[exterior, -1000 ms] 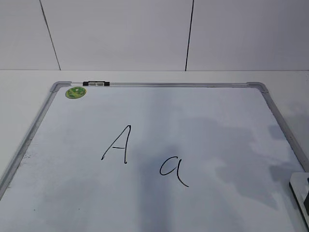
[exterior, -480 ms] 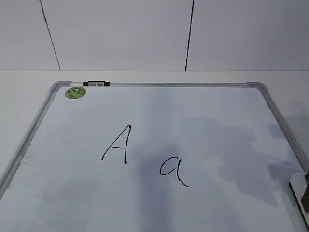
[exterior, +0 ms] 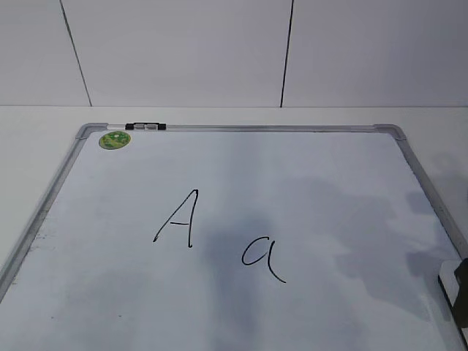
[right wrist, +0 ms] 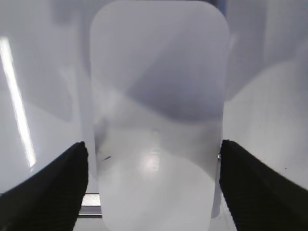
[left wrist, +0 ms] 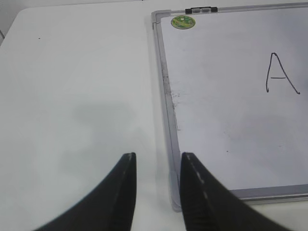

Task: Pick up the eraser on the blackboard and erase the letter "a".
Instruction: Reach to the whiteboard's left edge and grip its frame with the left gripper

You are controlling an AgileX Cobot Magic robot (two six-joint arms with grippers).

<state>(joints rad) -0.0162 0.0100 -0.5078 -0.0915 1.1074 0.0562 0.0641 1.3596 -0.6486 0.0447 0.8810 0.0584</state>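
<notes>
The white eraser (right wrist: 159, 120) lies on the blackboard (exterior: 329, 168) near its right frame, and shows as a white sliver at the right edge of the exterior view (exterior: 444, 282). My right gripper (right wrist: 153, 144) is open and straddles the eraser. Its left finger stands a little off the eraser's side and its right finger is at the other edge. The letter "a" (exterior: 262, 254) is at the board's lower middle, left of the eraser. My left gripper (left wrist: 158, 155) is open and empty over the table beside the board's near left corner (left wrist: 175, 204).
A capital "A" (exterior: 179, 218) stands left of the "a". A round green sticker (exterior: 115, 139) and a black clip (exterior: 145, 126) sit at the board's far left corner. White table surrounds the board, with a tiled wall behind it.
At the right edge of the exterior view the dark right gripper has come lower around the eraser, and its shadow on the board has shifted. The letters and left arm are unchanged.
</notes>
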